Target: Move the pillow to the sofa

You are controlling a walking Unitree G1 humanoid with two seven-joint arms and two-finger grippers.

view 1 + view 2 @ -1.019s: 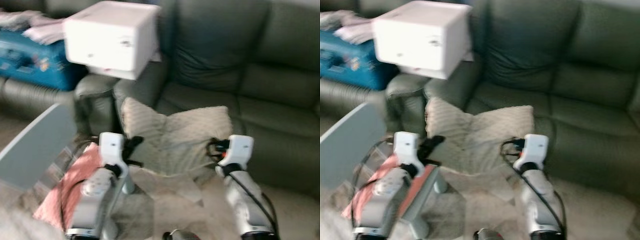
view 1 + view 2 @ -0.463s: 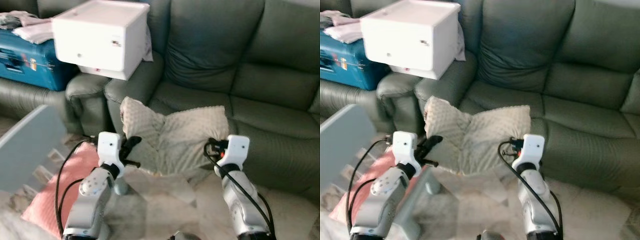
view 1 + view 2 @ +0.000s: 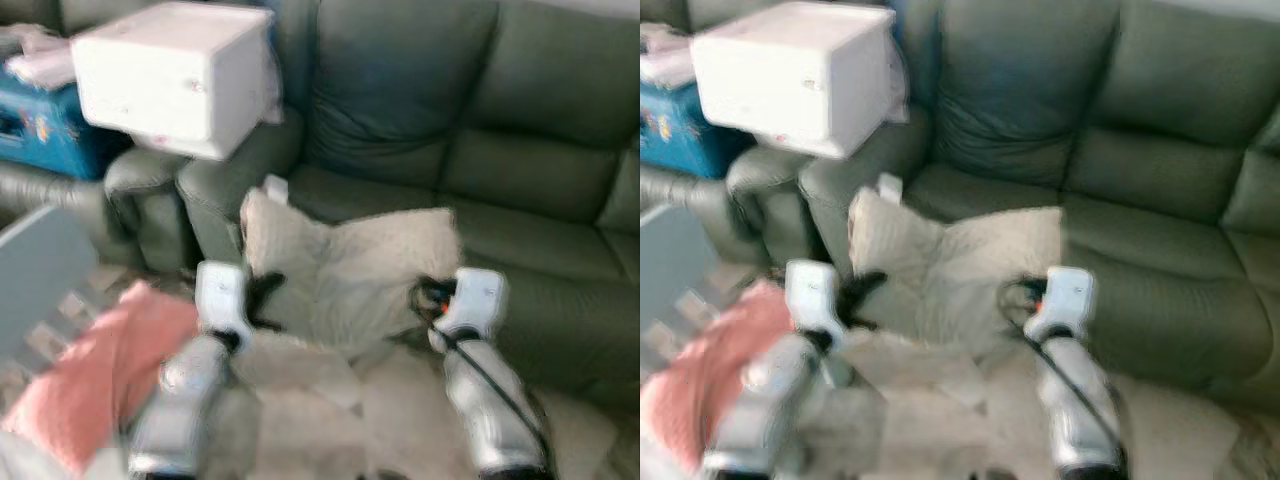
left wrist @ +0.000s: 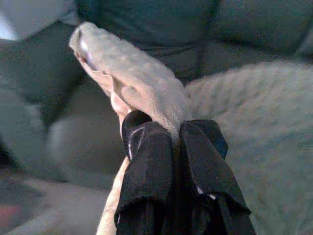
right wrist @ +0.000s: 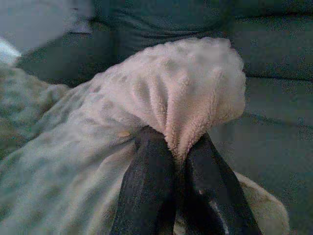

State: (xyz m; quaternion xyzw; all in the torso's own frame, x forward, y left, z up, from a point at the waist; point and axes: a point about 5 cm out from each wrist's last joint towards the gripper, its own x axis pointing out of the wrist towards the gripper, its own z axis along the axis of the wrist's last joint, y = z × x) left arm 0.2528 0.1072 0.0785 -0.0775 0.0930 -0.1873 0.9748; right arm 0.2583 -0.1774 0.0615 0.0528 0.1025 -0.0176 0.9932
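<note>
Before grey sofa [image 3: 520, 180]: left tool [image 4: 172, 147] and right tool [image 5: 178, 156] each pinched tight on cream pillow [image 3: 350, 265] corner; carry step, next lower onto seat.

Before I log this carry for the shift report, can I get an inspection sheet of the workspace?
Surface: green leather sofa, seat cushions bare; pale tiled floor below.
Job's things: beige pillow held up in front of the sofa's seat, sagging in the middle.
Clutter: white box on the sofa's armrest; blue suitcase beyond it; pink cushion low by the left arm.
Grippers: left gripper shut on one pillow edge; right gripper shut on the opposite corner.
Cables: black cable along the right forearm.
Surroundings: grey panel at the robot's left; eye views blurred.
</note>
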